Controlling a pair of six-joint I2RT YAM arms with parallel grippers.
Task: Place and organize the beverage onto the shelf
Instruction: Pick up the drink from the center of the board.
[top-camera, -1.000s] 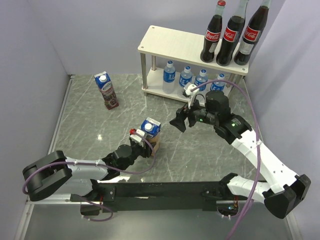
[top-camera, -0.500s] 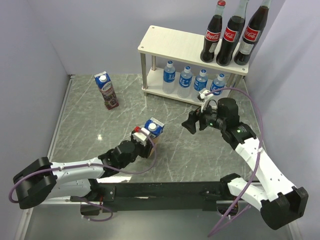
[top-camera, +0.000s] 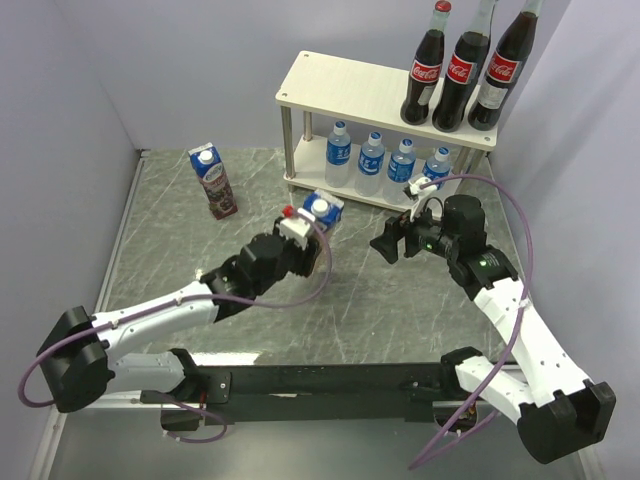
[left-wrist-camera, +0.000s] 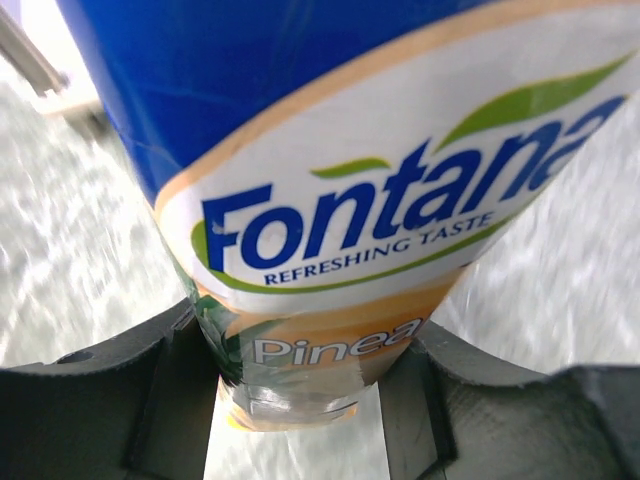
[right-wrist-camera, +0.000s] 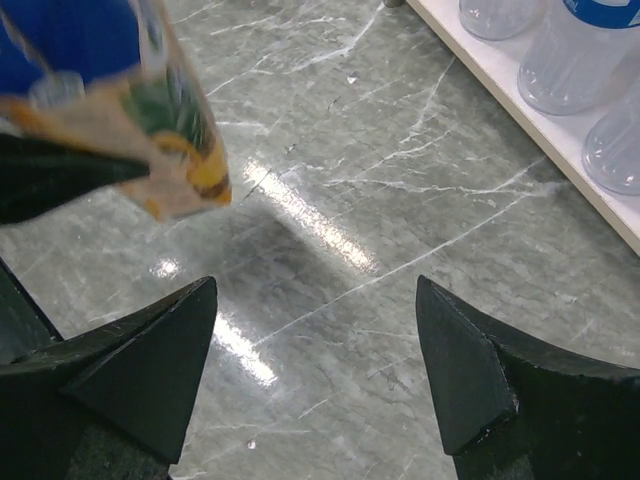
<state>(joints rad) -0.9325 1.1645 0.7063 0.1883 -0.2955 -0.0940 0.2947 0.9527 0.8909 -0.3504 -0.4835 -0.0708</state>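
Top, carton: the pineapple one, clamped low down in the left gripper, just in front of the shelf; it looked lifted off the counter, though this angle left that unsure.
Top, axis: near upright, blue top leaning toward the shelf.
Top, right gripper: apart, empty, just right of the carton; the left arm was nearer.
Left wrist, carton: base pinched between both fingers, label facing the camera.
Right wrist, carton: up-left of the spread jaws; water bottles stood on the lower board, right.

Pineapple carton: top beyond frame.
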